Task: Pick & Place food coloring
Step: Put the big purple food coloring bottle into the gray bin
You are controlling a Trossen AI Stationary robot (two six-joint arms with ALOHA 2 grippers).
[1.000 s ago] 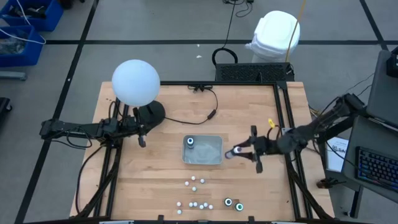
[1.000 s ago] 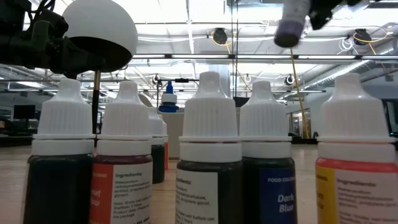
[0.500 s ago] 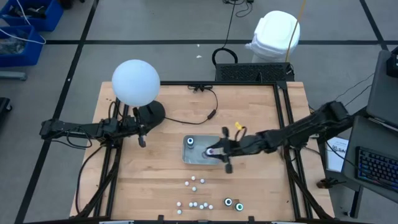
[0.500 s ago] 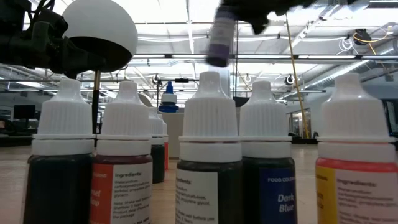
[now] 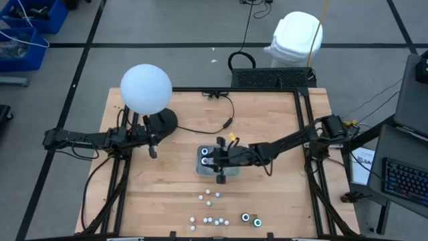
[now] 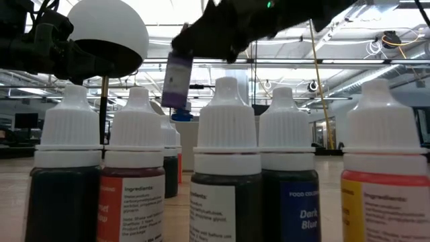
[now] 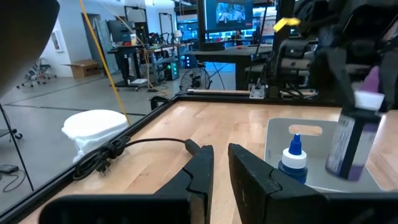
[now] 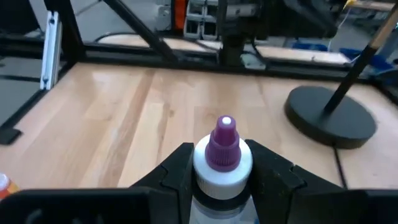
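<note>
My right gripper [image 5: 212, 159] hovers over the clear tray [image 5: 202, 169], shut on a purple-labelled food coloring bottle [image 7: 349, 144]. Its white cap and purple tip [image 8: 224, 147] show between the fingers. A blue-capped bottle [image 5: 204, 152] stands upright on its base in the tray, just beside the held one. Several white-capped bottles [image 5: 208, 201] and two dark round pots [image 5: 251, 219] stand near the table's near edge. My left gripper [image 7: 221, 163] waits at the table's left, level, open by a narrow gap and holding nothing. My right gripper pinches the bottle's white cap collar [image 8: 222, 169] between its two fingers [image 8: 268, 171], one on each side. The fingers come about level from the table's right. The bottle hangs tilted below them, tip up, its body [image 6: 176, 81] clear of the tray.
A lamp with a white globe [image 5: 146, 88] and a round black base [image 5: 161, 122] stands at the far left, its cable [image 5: 207, 127] running across the boards behind the tray. Black frame rails [image 5: 309, 154] border the table on both sides.
My right gripper has swept toward the table's left and sunk a little, carrying the purple bottle from right of the tray to above its left part, beside the blue-capped bottle. The bottle stays hanging in the hold.
</note>
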